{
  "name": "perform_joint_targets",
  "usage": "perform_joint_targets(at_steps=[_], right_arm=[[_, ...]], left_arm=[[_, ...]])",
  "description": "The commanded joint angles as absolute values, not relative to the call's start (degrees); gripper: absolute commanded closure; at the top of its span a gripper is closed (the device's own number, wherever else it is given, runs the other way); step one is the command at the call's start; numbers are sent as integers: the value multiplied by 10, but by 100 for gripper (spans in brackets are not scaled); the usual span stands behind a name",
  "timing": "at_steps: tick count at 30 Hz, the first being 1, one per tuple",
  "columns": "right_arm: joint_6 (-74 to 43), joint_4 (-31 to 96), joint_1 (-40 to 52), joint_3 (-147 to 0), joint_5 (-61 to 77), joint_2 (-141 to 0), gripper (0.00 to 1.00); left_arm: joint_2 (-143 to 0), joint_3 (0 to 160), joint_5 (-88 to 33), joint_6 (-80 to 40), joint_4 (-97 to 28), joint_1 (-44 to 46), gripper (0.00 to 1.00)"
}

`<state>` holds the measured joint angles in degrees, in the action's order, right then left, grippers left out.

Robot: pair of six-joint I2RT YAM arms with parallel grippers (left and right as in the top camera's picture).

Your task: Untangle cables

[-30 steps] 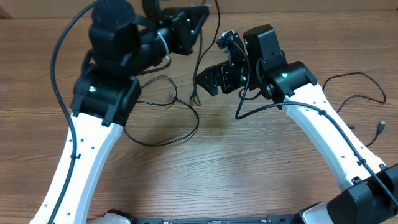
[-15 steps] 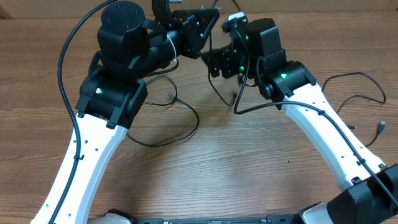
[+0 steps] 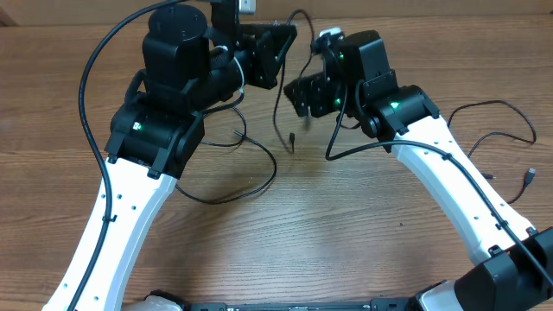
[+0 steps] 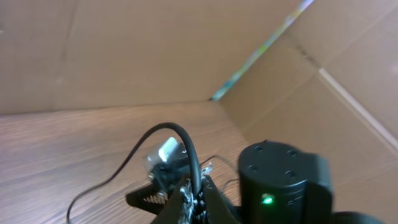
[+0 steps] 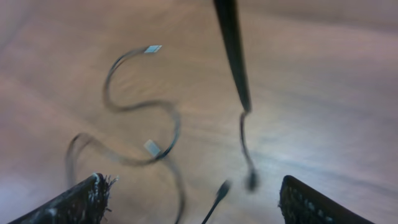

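My left gripper (image 3: 278,45) is shut on a thin black cable (image 3: 278,95), lifted off the table. The cable arches over the jaws (image 4: 194,190) and hangs down to a free plug end (image 3: 291,145). My right gripper (image 3: 298,93) is open and empty, just right of the hanging strand. In the right wrist view its jaws (image 5: 205,202) stand wide apart, with the hanging cable (image 5: 231,43) and two blurred cable ends (image 5: 249,180) between them. A second cable (image 3: 251,168) lies looped on the table under my left arm; it also shows in the right wrist view (image 5: 140,106).
More thin black cables (image 3: 492,130) with a plug (image 3: 528,178) lie at the right edge of the wooden table (image 3: 346,233). Cardboard walls (image 4: 155,50) stand behind the table. The two wrists are close together at the far middle.
My left gripper has moved slightly down with the cable. My right gripper has moved level towards it, and the hanging cable end has swung right, then back.
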<state>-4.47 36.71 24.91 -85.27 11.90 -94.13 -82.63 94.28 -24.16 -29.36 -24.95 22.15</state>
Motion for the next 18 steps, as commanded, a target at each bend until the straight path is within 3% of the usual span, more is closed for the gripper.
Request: perform_joint_targets(at_steps=[1,5,12,18], right_arm=[[-47,396,252,-863,216,-925,18],[-47,461,250,-863,201,-925,21],[-123,581,211,-863,10,-925,22],[-148,631,134,-863,3,-925,22]], left_arm=[[-833,951,-213,-224,-276,225,96],[-850,951,-213,-180,-345,227,96],[-913,951,-215,-133,-437,247,96],[-970,951,-258,-133,-441,290,96]])
